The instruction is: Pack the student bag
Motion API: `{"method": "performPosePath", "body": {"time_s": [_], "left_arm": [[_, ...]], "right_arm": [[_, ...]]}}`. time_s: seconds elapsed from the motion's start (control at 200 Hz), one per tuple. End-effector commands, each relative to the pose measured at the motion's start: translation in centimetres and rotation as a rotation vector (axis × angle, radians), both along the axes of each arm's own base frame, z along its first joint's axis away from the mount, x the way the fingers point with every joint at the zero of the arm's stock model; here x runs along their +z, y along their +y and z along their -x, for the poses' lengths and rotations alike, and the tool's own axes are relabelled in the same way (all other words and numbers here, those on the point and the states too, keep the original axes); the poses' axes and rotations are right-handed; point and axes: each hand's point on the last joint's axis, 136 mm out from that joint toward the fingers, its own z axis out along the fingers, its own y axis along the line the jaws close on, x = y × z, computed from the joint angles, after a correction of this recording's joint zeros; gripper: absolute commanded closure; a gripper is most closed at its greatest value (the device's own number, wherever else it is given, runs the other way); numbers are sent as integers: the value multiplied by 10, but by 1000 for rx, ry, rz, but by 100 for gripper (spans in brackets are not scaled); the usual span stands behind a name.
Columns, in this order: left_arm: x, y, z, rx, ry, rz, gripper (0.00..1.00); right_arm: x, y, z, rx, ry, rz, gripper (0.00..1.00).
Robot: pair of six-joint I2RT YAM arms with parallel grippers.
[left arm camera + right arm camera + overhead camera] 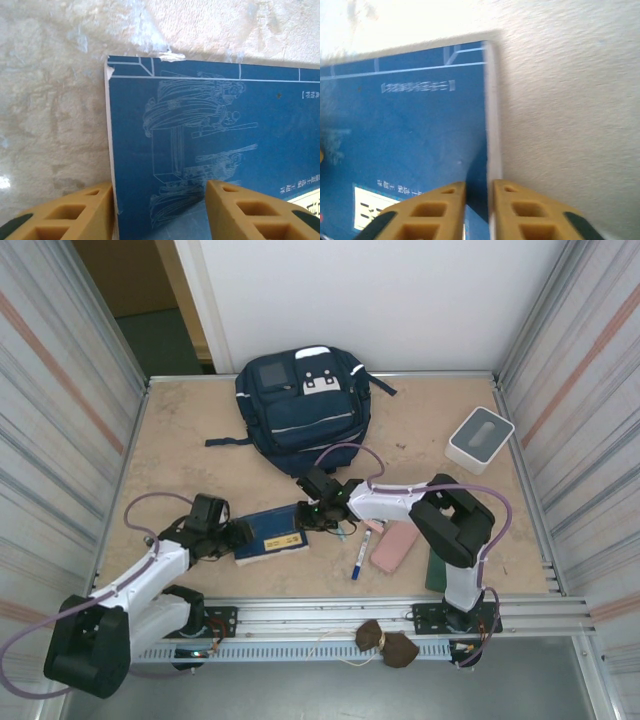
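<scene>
Left fingers [65, 215] stand half open astride a corner of the notebook [210, 150]. Right fingers [430, 215], nearly closed, pinch its opposite edge.

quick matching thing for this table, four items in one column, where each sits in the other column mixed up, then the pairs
Things
1. student bag
2. blue book
3. white box
4. pink case

Places
a. far side, right
b. near side, just right of the pen
c. far side, middle
d. near side, left of centre, lying flat

Pairs: 1-c, 2-d, 3-a, 4-b
</scene>
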Motion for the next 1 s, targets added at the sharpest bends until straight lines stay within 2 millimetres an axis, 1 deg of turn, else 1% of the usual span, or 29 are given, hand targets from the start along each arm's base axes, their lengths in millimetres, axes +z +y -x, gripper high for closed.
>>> {"method": "performPosePath", "body": {"time_s": [0.0, 0.06, 0.261, 0.316, 0.401, 0.466, 0.491, 0.581, 0.681, 0.736, 0.777, 0.862, 0.907, 0.947, 0.997], "left_arm": [[1, -25, 16, -53, 49, 135, 51], [2, -24, 14, -48, 42, 130, 51], [4, -21, 9, -37, 26, 133, 49], [6, -20, 7, -32, 22, 140, 47], [8, -13, 6, -24, 13, 100, 45], [10, -8, 6, -15, 1, 78, 44], [11, -9, 5, -15, -5, 84, 44], [18, -17, 5, -26, -14, 135, 44], [23, -34, 9, -79, -14, 175, 44], [26, -46, 13, -129, -22, 187, 43], [29, -54, 17, -169, -24, 193, 42], [33, -67, 23, -237, -11, 190, 39], [35, -69, 25, -259, -6, 175, 38], [37, -68, 26, -268, -13, 156, 37], [40, -62, 23, -254, -33, 118, 35]], "right_arm": [[41, 30, -9, 29, -67, -186, 93], [45, 30, -12, 36, -70, -199, 100], [59, 24, -20, 81, -94, -246, 100], [62, 23, -21, 100, -98, -260, 100], [66, 21, -23, 145, -100, -265, 100], [64, 22, -26, 192, -83, -245, 100], [61, 22, -26, 205, -72, -235, 100], [57, 34, -33, 254, -60, -208, 100], [53, 46, -49, 271, -67, -177, 100], [53, 48, -61, 280, -86, -136, 94], [58, 49, -71, 285, -113, -111, 88], [64, 42, -89, 269, -149, -65, 76], [70, 35, -96, 255, -164, -52, 69], [76, 26, -99, 239, -175, -36, 66], [83, 14, -99, 225, -187, -24, 62]]}}
